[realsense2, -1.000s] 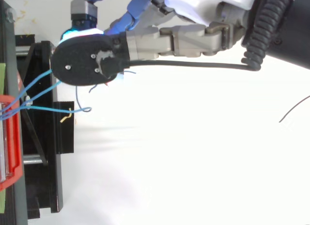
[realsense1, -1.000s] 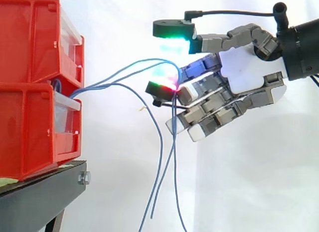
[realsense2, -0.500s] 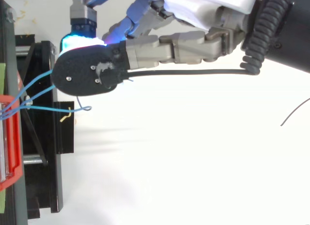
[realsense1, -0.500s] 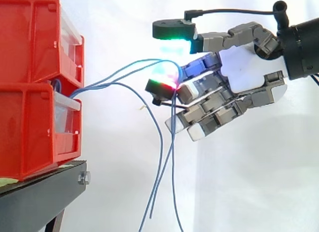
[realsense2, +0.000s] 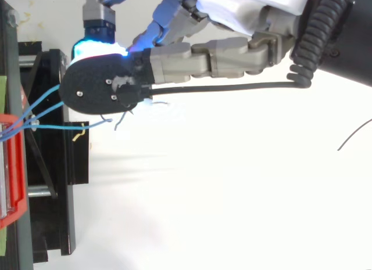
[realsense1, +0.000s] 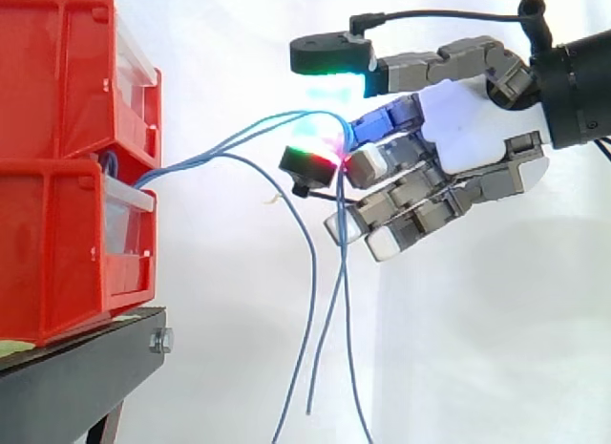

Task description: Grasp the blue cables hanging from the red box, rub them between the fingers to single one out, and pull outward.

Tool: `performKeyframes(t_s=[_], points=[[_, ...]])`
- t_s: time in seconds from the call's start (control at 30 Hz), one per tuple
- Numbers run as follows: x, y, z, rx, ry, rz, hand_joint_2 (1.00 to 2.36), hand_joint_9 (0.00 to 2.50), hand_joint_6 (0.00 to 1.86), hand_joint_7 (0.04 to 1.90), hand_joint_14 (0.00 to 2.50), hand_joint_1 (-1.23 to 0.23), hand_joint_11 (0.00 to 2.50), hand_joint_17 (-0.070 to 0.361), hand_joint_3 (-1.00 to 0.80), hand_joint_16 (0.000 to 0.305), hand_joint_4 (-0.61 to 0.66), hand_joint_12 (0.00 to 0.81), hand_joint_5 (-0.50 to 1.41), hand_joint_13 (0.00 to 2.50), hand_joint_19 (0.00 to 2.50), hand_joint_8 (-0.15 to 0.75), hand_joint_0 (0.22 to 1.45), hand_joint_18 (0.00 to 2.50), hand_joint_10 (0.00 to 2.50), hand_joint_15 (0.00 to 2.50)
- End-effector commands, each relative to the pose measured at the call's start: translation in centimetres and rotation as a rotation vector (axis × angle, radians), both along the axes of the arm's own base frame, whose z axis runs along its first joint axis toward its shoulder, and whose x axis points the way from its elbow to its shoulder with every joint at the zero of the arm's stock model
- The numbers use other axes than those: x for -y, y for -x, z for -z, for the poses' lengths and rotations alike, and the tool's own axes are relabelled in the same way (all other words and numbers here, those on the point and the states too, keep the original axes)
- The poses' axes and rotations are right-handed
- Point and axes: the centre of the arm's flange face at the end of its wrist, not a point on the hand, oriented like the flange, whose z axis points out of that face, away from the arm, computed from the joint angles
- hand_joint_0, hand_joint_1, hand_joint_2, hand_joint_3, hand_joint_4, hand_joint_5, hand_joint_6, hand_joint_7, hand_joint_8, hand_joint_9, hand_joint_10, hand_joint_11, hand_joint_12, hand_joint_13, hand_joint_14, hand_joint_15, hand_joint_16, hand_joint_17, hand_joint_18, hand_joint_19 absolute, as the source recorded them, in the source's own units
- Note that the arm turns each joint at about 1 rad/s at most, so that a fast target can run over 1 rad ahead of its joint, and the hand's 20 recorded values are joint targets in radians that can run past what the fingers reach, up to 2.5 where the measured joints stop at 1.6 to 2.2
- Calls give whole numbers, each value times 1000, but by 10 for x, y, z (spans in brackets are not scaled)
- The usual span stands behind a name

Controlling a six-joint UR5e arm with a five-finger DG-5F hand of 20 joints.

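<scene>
- Thin blue cables (realsense1: 191, 160): coming out of the front of the two stacked red plastic bins (realsense1: 57, 177), just above the lower bin's clear drawer (realsense1: 124, 200), and rising rightward in a shallow arch. Bending over at the robot hand (realsense1: 468, 129), then hanging straight down, loose ends dangling free well below it in front of the white curtain (realsense1: 477, 348).
- Robot hand: reaching in from the right in the side view, fingertips pointing towards the bins and staying well apart from them.
- Fingers closed on the cables: thumb pad (realsense1: 329, 57) glowing green and stretching level on top, a lower finger pad (realsense1: 307, 165) glowing red and green beneath it, with no clear gap showing between the two.
- Cables held between the two pads, bending down over that lower finger just behind its pad.
- Other fingers: bending loosely below, the hanging strands passing just beside their tips.
- From above: cables (realsense2: 64, 125) fanning out from the red bin at the left edge, two strands running under the thumb's round black back (realsense2: 102, 96), one ending free just beside it.
- Bins sitting on the black stand (realsense1: 86, 368).
</scene>
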Motion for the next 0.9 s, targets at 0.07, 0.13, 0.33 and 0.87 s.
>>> performKeyframes(t_s=[0.07,0.13,0.33,0.87], points=[[-5,0,2,-4,1,-4,1124,1044,889,1187,17,-765,466,136,-42,61,-57,413,-60,878,423,294,544,921,12,446],[-8,0,2,-4,1,-8,1140,965,887,1177,14,-771,362,135,-48,60,-70,413,-59,858,404,290,542,912,10,404],[-16,2,16,-35,7,-19,1142,593,874,1154,8,-790,4,139,-63,62,-97,420,-62,643,256,251,545,777,0,221],[-23,11,50,-94,12,-28,1002,317,858,1112,6,-812,0,142,-59,63,-139,385,-77,330,54,184,580,314,0,132]])
